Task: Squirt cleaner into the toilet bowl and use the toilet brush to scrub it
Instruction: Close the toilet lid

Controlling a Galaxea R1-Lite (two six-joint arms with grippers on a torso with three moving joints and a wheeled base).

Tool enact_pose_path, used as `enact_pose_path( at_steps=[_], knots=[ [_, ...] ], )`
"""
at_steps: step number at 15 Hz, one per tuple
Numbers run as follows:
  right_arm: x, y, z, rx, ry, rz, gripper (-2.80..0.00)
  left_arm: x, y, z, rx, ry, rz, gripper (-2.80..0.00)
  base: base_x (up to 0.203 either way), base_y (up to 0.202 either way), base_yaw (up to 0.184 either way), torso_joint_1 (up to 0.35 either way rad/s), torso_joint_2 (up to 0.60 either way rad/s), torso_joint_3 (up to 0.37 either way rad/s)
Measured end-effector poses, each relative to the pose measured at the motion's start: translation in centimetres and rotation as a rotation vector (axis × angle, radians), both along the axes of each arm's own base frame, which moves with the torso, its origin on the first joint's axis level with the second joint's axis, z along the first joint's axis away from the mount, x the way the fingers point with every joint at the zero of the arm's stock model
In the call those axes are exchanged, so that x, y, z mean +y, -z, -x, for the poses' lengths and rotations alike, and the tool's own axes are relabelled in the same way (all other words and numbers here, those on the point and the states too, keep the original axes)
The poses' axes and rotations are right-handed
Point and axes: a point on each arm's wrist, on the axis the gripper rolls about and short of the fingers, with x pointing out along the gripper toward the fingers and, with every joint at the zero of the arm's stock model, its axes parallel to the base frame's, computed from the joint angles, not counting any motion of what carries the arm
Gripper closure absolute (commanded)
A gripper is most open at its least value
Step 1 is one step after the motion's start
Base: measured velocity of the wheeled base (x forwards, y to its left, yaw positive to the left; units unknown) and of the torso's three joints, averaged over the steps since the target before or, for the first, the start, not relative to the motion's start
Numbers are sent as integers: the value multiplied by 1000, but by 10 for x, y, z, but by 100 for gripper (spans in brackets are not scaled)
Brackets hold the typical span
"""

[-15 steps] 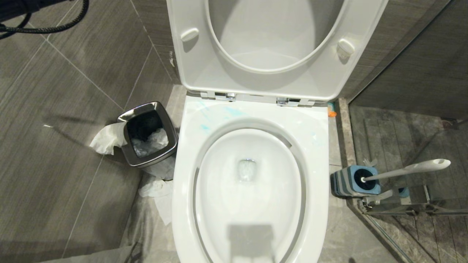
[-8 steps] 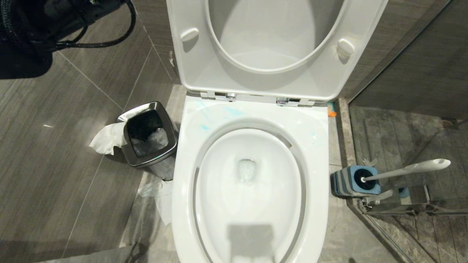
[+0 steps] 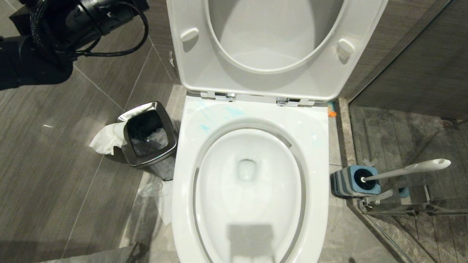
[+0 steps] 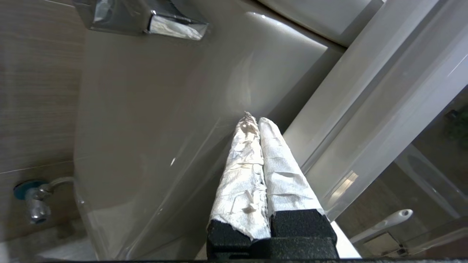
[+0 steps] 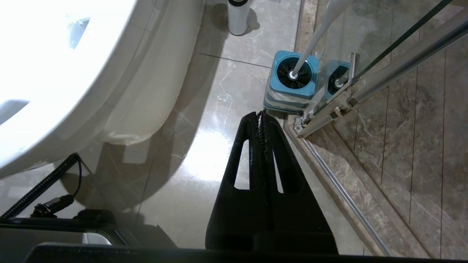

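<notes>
The toilet bowl (image 3: 184, 175) fills the middle of the head view, seat and lid raised. Pale turquoise cleaner (image 3: 204, 127) streaks the back left of its rim. The toilet brush (image 3: 409, 170) stands in its blue-and-grey holder (image 3: 347, 186) on the floor to the right, untouched. My left arm (image 3: 55, 33) hangs high at the far left. Its gripper (image 4: 255, 120) is shut, each finger wrapped in white paper, pointing at the toilet's outer side (image 4: 146, 109). My right gripper (image 5: 261, 114) is shut and empty above the floor, short of the holder (image 5: 292, 91) and brush (image 5: 314, 36).
A steel bin (image 3: 148, 133) with crumpled paper around it stands left of the toilet. A glass shower screen with a metal frame (image 3: 402, 210) runs right behind the brush holder. A water valve (image 4: 34, 201) sits low on the wall. A white-grey cylinder (image 5: 238, 16) stands beside the toilet.
My left arm has swung into the head view from the top left corner and reaches further right now. The water at the bowl's drain has calmed. The right arm has not moved.
</notes>
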Motion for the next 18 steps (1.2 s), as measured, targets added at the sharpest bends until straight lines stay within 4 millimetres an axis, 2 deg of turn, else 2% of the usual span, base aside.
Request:
enact_pose_path(
  at_steps=[5,12,18],
  knots=[
    [0,0,0,0,0,0,0,0,1,2,44,100,-13,0,0,0,0,0,0,0],
    [0,0,0,0,0,0,0,18,4,10,102,271,-116,0,0,0,0,0,0,0],
    [0,0,0,0,0,0,0,29,12,28,187,361,-166,0,0,0,0,0,0,0]
  ],
)
